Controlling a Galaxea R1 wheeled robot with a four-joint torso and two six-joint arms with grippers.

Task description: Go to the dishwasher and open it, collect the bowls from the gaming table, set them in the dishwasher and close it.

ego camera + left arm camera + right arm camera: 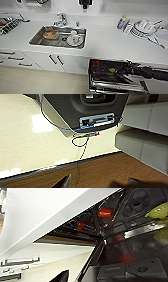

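The dishwasher (113,86) stands open below the counter at the lower right, its door (130,263) folded down. A pale yellow-green bowl (111,70) and a smaller orange-red bowl (97,62) sit in its dark rack. My right arm comes in from the right, and its gripper (123,70) hovers open just right of the yellow-green bowl (157,210). One dark fingertip (61,276) shows far to the side, holding nothing. My left gripper (100,182) hangs low over the floor, open and empty. The gaming table is out of view.
A white counter (107,42) holds a steel sink (37,40) with dishes in it, a tap, a bottle (121,22) and a dish rack (143,28). White cabinet doors (56,61) stand left of the dishwasher. Grey cushions (142,141) lie near the left arm.
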